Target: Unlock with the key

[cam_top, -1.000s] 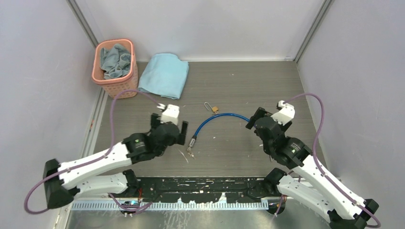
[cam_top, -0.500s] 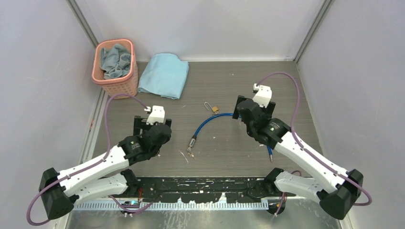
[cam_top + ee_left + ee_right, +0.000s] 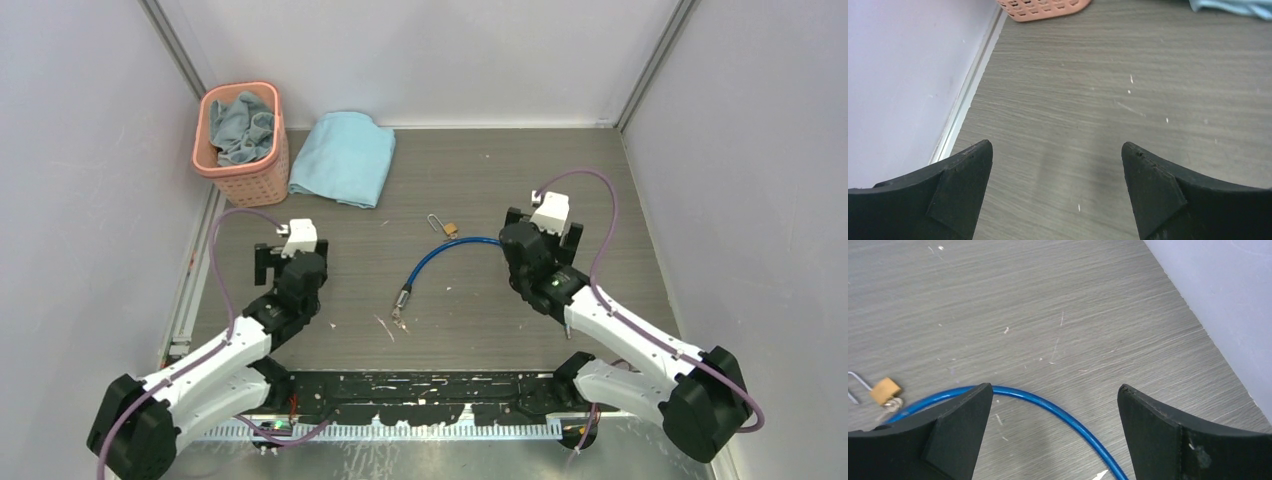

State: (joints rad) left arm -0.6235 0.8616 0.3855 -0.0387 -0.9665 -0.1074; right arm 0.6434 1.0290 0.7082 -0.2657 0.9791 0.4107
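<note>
The small brass padlock (image 3: 450,229) lies mid-table with its silver shackle swung open, also seen as the padlock (image 3: 885,390) at the right wrist view's left edge. A tiny silvery piece, apparently the key (image 3: 894,403), sticks out of its bottom end. The blue cable (image 3: 440,250) arcs beside it. My right gripper (image 3: 545,225) hovers open over the cable (image 3: 1058,410), holding nothing. My left gripper (image 3: 290,252) is open over bare table, well left of the cable's silver end (image 3: 399,315).
A pink basket (image 3: 250,185) holding a cloth stands at the back left, and a folded light-blue towel (image 3: 345,158) lies beside it. The left wall and its floor rail (image 3: 965,100) run close to my left gripper. The right wall (image 3: 1228,305) is near my right gripper.
My left arm has drawn back to the left, away from the cable's end. My right arm has turned and now points up the table over the cable.
</note>
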